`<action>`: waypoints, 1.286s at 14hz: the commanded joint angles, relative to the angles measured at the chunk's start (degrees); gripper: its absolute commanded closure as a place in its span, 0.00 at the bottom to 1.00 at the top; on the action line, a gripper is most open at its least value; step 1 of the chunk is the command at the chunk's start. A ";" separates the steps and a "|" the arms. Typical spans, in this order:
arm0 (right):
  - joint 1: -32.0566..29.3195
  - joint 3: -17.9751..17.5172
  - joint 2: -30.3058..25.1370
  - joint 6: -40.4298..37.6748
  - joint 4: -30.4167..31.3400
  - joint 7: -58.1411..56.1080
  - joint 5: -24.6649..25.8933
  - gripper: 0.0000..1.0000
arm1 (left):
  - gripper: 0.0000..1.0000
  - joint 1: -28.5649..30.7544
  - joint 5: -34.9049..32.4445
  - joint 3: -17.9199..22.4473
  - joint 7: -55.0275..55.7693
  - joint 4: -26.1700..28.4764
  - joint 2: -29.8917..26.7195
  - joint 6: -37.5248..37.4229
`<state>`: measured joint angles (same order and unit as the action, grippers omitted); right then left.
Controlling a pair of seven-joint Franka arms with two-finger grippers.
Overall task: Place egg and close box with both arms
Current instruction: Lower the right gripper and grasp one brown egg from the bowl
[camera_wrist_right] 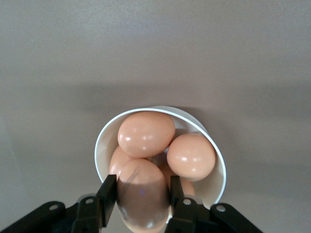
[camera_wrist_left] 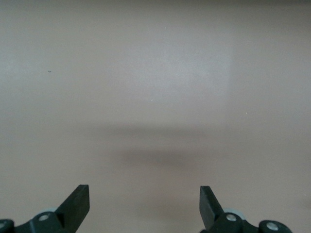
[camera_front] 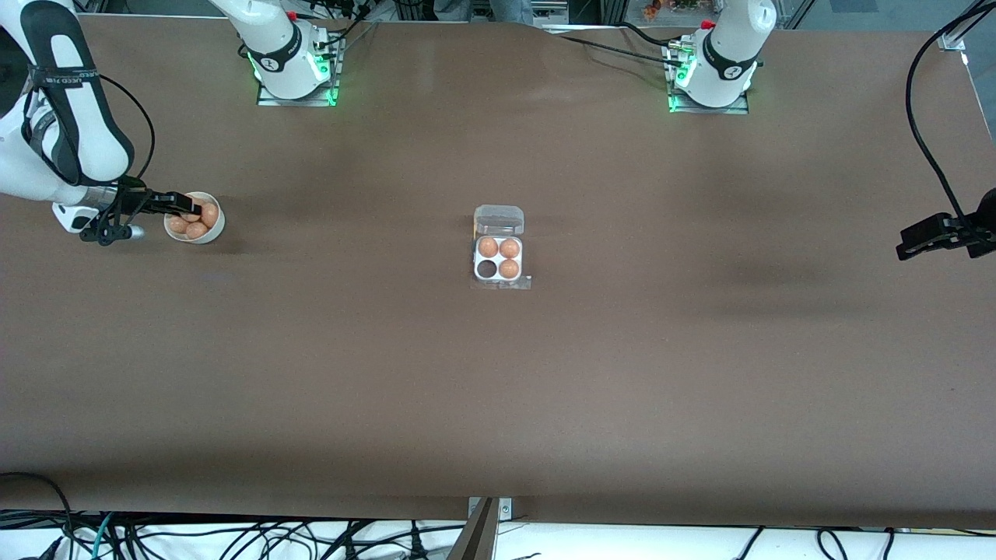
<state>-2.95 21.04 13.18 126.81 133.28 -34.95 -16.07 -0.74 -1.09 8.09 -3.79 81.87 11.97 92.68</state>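
- Across the front view: brown worktop [camera_front: 498, 389]; box [camera_front: 499, 247] at its middle, clear lid folded open toward the bases, white tray showing three eggs and one empty dark cell, the cell nearest the camera on the right arm's side.
- Same view: white bowl [camera_front: 195, 218] of eggs toward the right arm's end; right end effector [camera_front: 185, 204] reaches into it. Left end effector [camera_front: 926, 235] hangs over bare worktop at the left arm's end; that arm waits.
- Left wrist view: both fingers [camera_wrist_left: 77, 204] stand wide apart, nothing between them, plain worktop beneath.
- Right wrist view: fingers [camera_wrist_right: 108, 194] clamped on the egg [camera_wrist_right: 141, 191], one pad on each long side; the egg sits at the bowl's rim, touching the others.
- Egg: smooth, orange-brown, glossy sheen, no marks; same look as its neighbours.
- Step in hand, by judgement: pick-up, grip made, lift not yet begun.
- Next move calls for: a straight rise clear of the rim and the other eggs, a carry to the box, a gentle lowering into the empty cell, with light grip on a rounded shell that could slip.
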 commanded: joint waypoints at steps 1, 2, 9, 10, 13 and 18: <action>0.05 0.05 1.33 -0.68 -1.62 -0.91 -1.25 0.62 | 0.00 0.21 -1.64 -0.36 -0.69 -1.98 1.04 -0.30; 0.05 0.05 1.33 -0.77 -1.97 -1.00 -1.25 0.63 | 0.00 0.21 -1.64 -0.36 -0.60 -1.98 1.04 -0.30; -0.22 0.05 4.23 -9.30 -7.86 -0.73 -1.33 0.64 | 0.00 0.30 -1.64 -0.36 -0.60 -1.98 1.04 -0.39; -0.13 0.05 4.14 -9.38 -7.95 -0.65 -1.33 0.64 | 0.00 0.30 -1.64 -0.36 -0.60 -1.98 1.04 -0.30; 0.05 -0.03 4.23 -13.67 -11.80 1.19 -1.25 0.64 | 0.00 0.30 -1.64 -0.36 -0.69 -1.98 1.13 -0.30; 3.73 -0.56 4.40 -22.11 -17.69 11.98 -1.25 0.64 | 0.00 0.30 -1.64 -0.36 -0.69 -1.98 1.13 -0.30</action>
<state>-1.13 20.59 16.98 108.41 118.66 -27.55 -16.53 -0.74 -1.09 8.09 -3.79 81.87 12.04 92.68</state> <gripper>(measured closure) 0.507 0.000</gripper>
